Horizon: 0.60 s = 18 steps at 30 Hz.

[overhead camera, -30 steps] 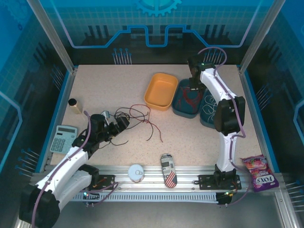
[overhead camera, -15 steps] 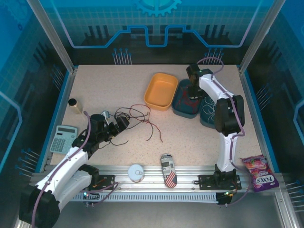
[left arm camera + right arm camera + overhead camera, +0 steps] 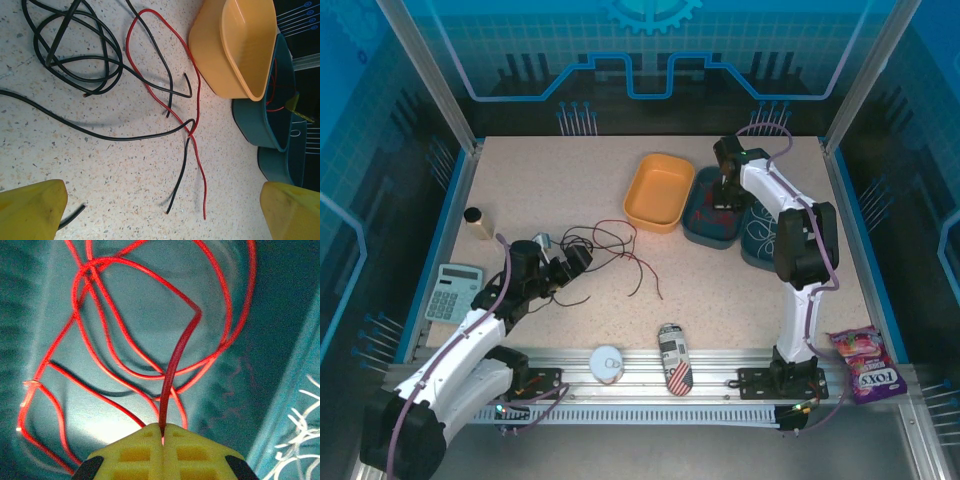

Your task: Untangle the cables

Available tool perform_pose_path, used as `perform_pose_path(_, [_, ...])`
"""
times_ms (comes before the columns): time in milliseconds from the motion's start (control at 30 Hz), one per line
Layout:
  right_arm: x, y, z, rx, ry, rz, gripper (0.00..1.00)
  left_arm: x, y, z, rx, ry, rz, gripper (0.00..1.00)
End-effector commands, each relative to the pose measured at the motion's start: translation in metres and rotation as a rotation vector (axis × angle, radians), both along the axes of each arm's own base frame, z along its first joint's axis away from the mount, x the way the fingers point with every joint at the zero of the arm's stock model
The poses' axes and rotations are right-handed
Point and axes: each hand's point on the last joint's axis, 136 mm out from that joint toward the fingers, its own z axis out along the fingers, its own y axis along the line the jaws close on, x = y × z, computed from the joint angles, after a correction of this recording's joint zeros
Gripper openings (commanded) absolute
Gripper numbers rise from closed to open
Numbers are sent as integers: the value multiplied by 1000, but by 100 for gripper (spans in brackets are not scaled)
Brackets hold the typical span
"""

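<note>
Black cables [image 3: 75, 55] and a red cable [image 3: 160, 65] lie looped and crossed on the speckled table, seen from above as a tangle [image 3: 610, 245]. My left gripper [image 3: 575, 262] rests at the tangle's left edge, open. In its wrist view its gripper [image 3: 162, 215] has yellow fingertips [image 3: 30, 210] far apart, with two loose cable ends between them. My right gripper [image 3: 725, 195] hangs over a teal bin [image 3: 705, 230]. In the right wrist view that gripper [image 3: 163, 429] is shut on a red cable [image 3: 125, 340] coiled in the bin.
An orange bin [image 3: 658, 192] stands left of the teal bin. A second teal bin [image 3: 760, 235] to the right holds thin white strands. A calculator [image 3: 454, 292] and small bottle [image 3: 476, 222] sit at the left. A can [image 3: 672, 358], a white roll [image 3: 606, 362] and a candy bag [image 3: 865, 365] line the near edge.
My right gripper has shifted slightly nearer and lower over the teal bin, still pinching the red cable. The left arm and the tangle have not moved.
</note>
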Motion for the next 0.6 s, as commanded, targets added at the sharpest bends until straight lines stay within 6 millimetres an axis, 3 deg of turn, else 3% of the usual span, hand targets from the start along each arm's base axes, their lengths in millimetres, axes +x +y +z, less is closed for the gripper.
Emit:
perform_pose_path(0, [8, 20, 16, 139, -50, -7, 2, -3, 4, -6, 13, 16, 2, 99])
perform_pose_path(167, [15, 34, 21, 238, -68, -5, 2, -4, 4, -7, 12, 18, 3, 99])
perform_pose_path(467, [6, 8, -17, 145, 64, -92, 1, -3, 3, -6, 8, 16, 0, 99])
perform_pose_path(567, [-2, 6, -22, 136, 94, -99, 1, -3, 3, -6, 9, 15, 1, 99])
